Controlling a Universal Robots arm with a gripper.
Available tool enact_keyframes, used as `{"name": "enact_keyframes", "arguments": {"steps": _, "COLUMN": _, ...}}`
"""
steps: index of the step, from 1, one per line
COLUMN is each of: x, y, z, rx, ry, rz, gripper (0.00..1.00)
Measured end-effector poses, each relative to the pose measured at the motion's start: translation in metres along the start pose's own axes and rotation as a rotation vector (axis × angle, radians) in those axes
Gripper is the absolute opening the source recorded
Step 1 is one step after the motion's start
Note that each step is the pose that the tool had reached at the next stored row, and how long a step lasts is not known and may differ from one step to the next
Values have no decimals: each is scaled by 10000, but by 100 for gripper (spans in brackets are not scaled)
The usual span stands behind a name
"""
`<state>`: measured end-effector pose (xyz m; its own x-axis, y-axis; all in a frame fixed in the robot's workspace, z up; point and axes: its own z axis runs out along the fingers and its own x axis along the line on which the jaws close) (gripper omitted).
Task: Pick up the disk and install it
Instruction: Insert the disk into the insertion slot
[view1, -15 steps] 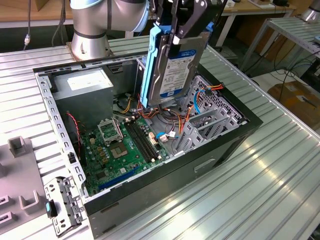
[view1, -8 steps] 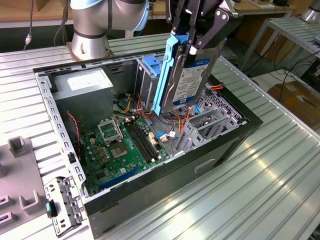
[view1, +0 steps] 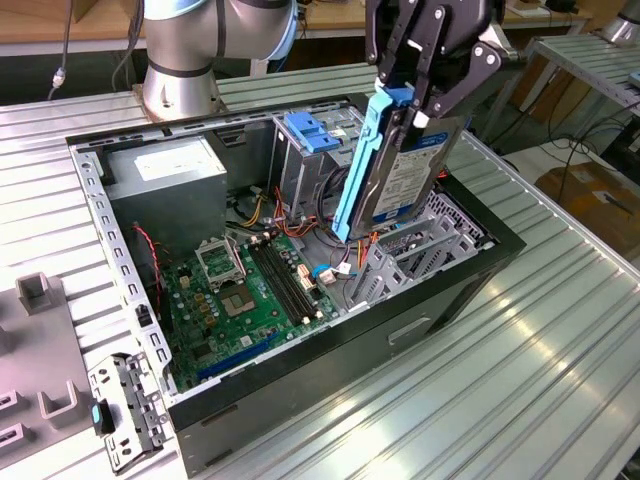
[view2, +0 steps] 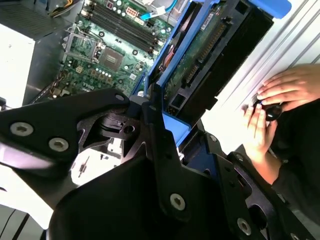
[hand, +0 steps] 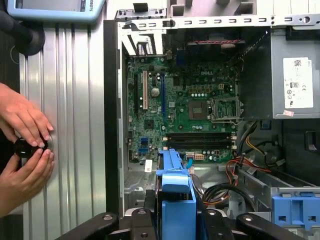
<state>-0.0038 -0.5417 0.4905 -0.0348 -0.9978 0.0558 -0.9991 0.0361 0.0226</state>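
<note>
In the exterior view the gripper (view1: 408, 100) pinches the disk (view1: 400, 180) by the top of its blue carrier. It holds the disk tilted over the open computer case (view1: 330, 350), lower end still above the cables (view1: 335, 268) beside the drive cage (view1: 292, 170). Tilted like that, I'd worry it snags a cable or jams on the cage edge and twists in the grip.

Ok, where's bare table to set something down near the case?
Free: ribbed table on the exterior view's right of the case. Crowded: that view's left, with grey fixtures and a bracket. In the first wrist view, hands rest beside the case.
</note>
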Motion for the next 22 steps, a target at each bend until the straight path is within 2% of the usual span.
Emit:
{"name": "enact_keyframes", "arguments": {"steps": 5, "x": 36, "y": -184, "z": 35, "rx": 0, "ry": 16, "rz": 2, "gripper": 37}}
{"name": "enact_keyframes", "arguments": {"steps": 11, "x": 34, "y": -404, "z": 78, "rx": 3, "ry": 80, "rz": 1, "gripper": 37}}
{"name": "enact_keyframes", "arguments": {"steps": 19, "x": 22, "y": -634, "z": 152, "rx": 7, "ry": 202, "rz": 5, "gripper": 37}}
{"name": "enact_keyframes", "arguments": {"steps": 22, "x": 17, "y": -683, "z": 209, "rx": 7, "ry": 205, "rz": 9, "gripper": 37}}
